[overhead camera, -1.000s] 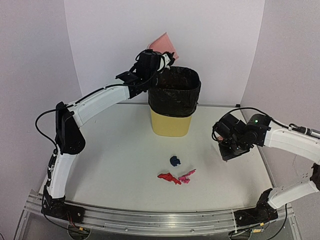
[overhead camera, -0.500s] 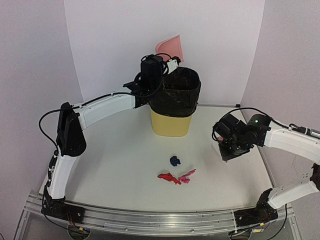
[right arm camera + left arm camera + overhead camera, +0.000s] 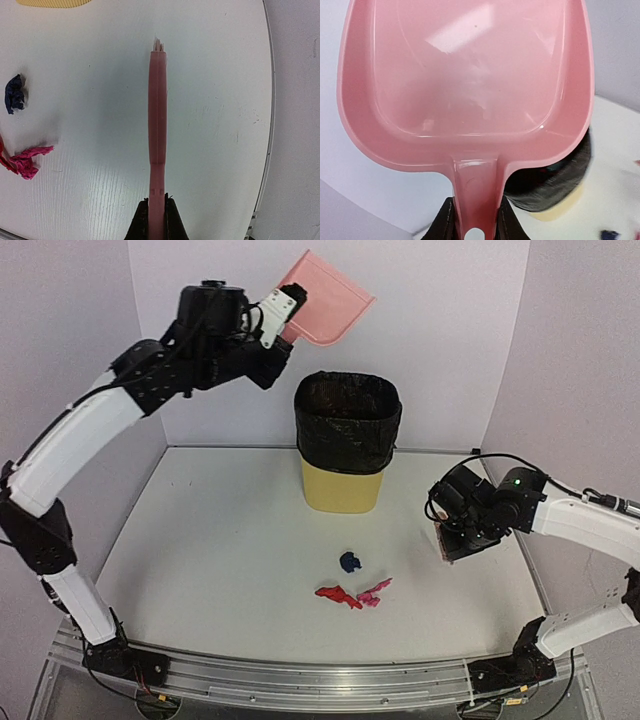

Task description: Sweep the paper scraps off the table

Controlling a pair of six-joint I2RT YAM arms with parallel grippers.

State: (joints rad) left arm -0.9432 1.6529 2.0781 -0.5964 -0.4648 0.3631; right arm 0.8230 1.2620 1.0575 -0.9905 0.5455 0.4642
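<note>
Found three paper scraps (image 3: 350, 562) left on the table (image 3: 200, 540), navy, red and pink, just in front of the black-lined bin (image 3: 347, 430). Judged them light, soft and prone to skitter; better brushed than pinched. Saw the right gripper (image 3: 156, 212) clamped on the pink brush (image 3: 157, 110), bristles low over bare tabletop right of the scraps. Saw the left gripper (image 3: 474, 220) clamped on the empty pink dustpan (image 3: 470, 75) by its handle. Since a second earlier, swung that pan from the bin's rim up high and leftward; left scraps and brush unmoved.

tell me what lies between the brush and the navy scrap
Nothing: in the right wrist view, only bare white table separates the pink brush from the navy scrap.
</note>
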